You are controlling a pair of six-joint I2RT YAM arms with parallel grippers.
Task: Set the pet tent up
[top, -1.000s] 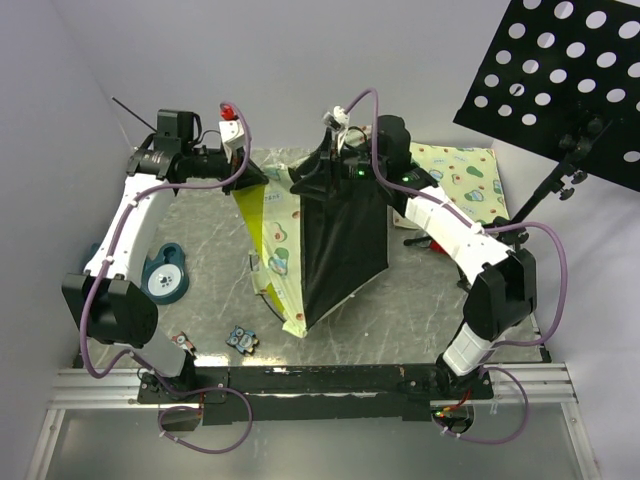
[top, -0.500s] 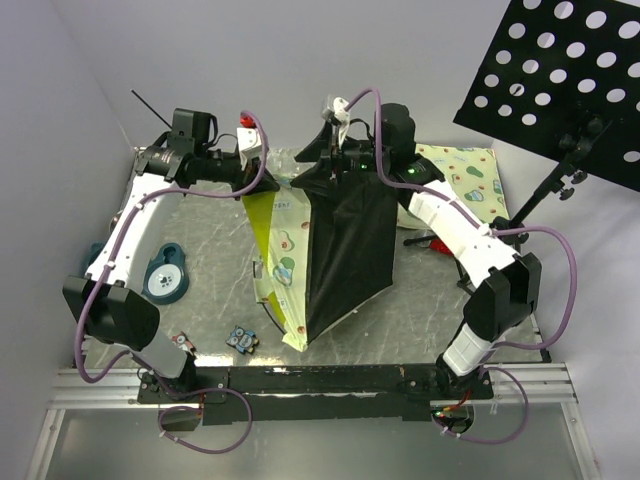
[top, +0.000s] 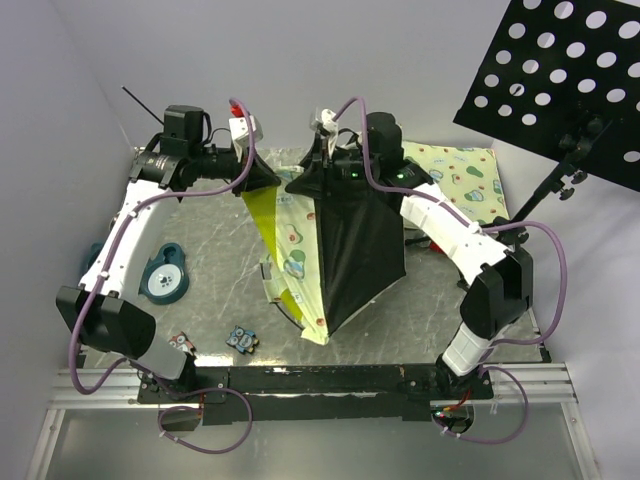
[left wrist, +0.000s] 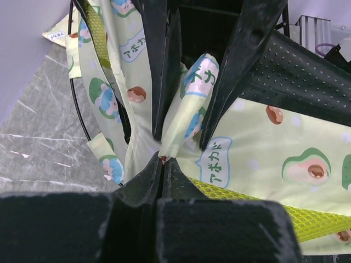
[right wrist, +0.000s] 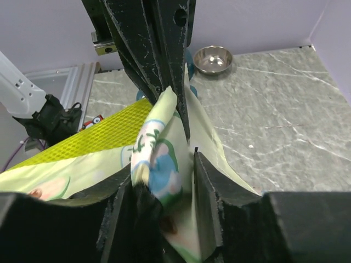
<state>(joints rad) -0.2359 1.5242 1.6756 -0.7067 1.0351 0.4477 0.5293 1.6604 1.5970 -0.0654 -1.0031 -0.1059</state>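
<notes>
pet tent [top: 350, 250]: pale cream-green fabric, avocado cartoon print, lime-yellow mesh panel, black base sheet. tabletop [top: 205, 235]: grey marbled, white veins. mat [top: 468, 180]: same pale avocado print. spool [top: 164, 277]: teal, white centre. perforated panel [top: 560, 75]: black, round holes. bowl [right wrist: 211, 58]: shiny silver.

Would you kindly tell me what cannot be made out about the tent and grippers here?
Top view: inside of the pet tent, screened by its black base sheet.
Right wrist view: whether the right gripper pinches; bunched fabric covers the pads.
Top view: small blue item, too small to identify.
</notes>
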